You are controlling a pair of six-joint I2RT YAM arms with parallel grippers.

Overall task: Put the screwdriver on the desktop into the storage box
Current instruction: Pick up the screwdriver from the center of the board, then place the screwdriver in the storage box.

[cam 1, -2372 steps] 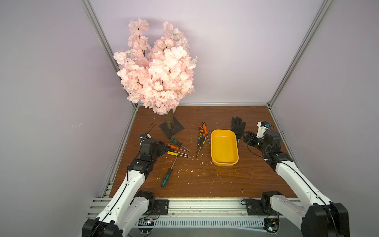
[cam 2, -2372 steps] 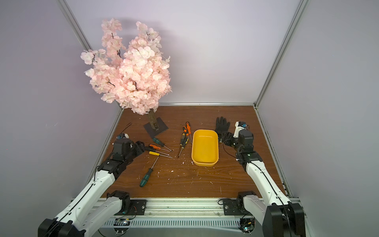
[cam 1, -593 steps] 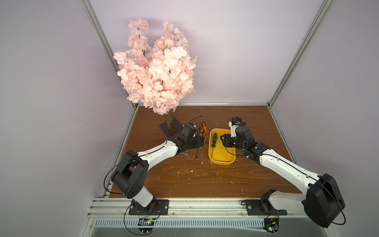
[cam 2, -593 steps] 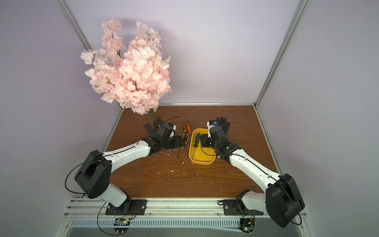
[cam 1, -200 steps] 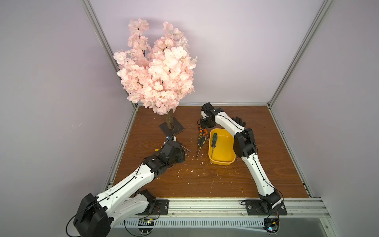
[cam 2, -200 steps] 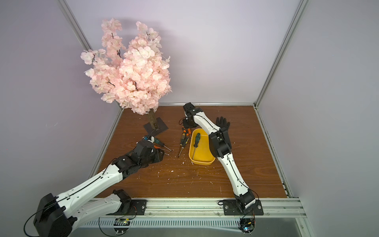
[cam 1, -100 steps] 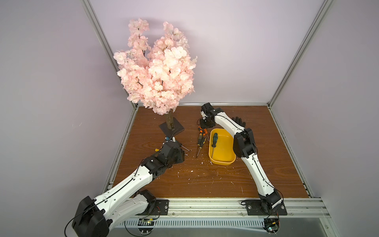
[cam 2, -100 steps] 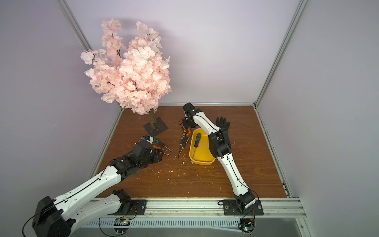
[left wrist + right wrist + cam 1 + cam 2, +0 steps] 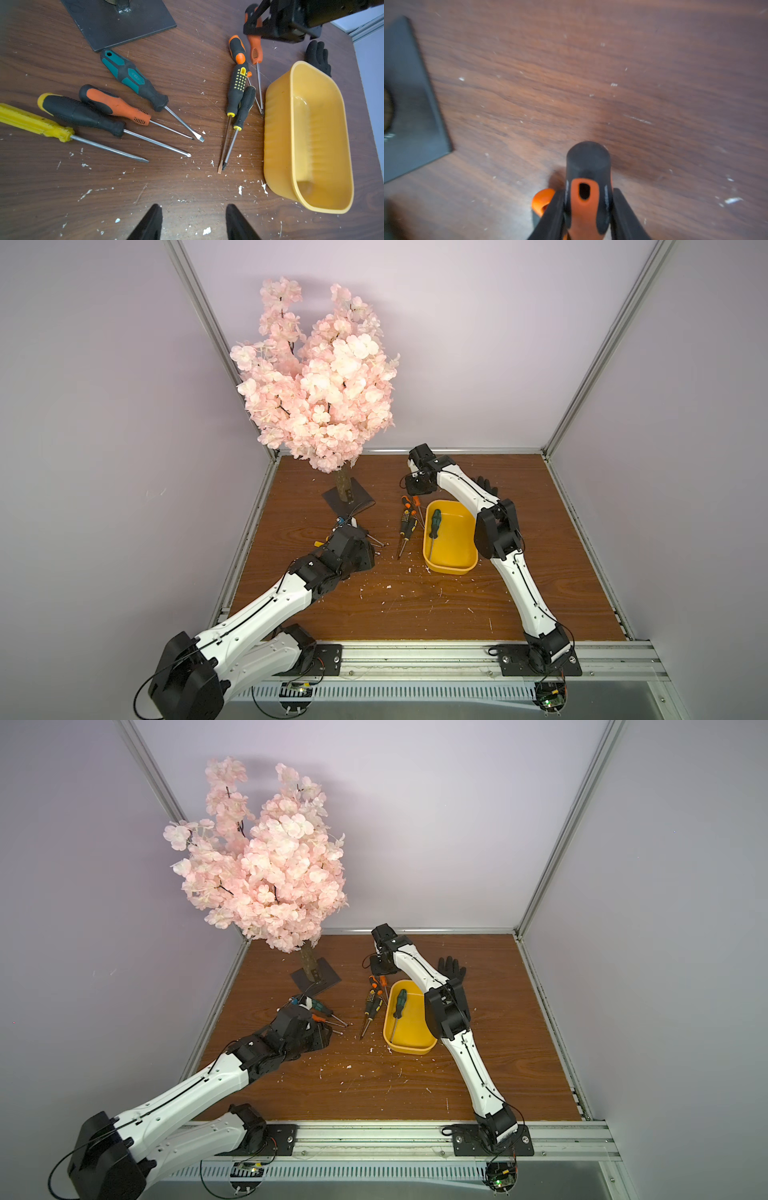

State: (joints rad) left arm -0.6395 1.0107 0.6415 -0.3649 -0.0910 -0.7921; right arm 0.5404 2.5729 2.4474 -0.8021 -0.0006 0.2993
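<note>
Now, right fingers (image 9: 556,207): clenched on the orange-and-black screwdriver (image 9: 588,162), one finger on each side of the handle close to its butt end, at the lower middle of the right wrist view.
Held tool: it sits just beside the storage box (image 9: 451,569), by the box's upper-left corner in a top view. Whether it has left the table (image 9: 415,605) I cannot tell.
Risk, grip point: you hold it far from the blade, so I judge the long shaft may droop or pivot between the fingers as you lift.
Risk, neighbour: a second orange handle (image 9: 543,200) sits just beside the outside of one finger and may be dragged along or set rolling.
Risk, crowded shafts: in the left wrist view the held blade runs next to the yellow-and-black screwdrivers (image 9: 239,83) and close to the box wall. A low sweep could snag them or shove the box, which is probably light.
Risk, drop: a green screwdriver (image 9: 434,522) already lies in the box. If you release from high up, the new one may bounce off it or go over the rim.
Left fingers (image 9: 154,218): released and apart with nothing between them, hovering over bare table near four more screwdrivers (image 9: 116,108) at the left of that view.
Risk, arms: if you send both arms to the box together, they could collide above it.
</note>
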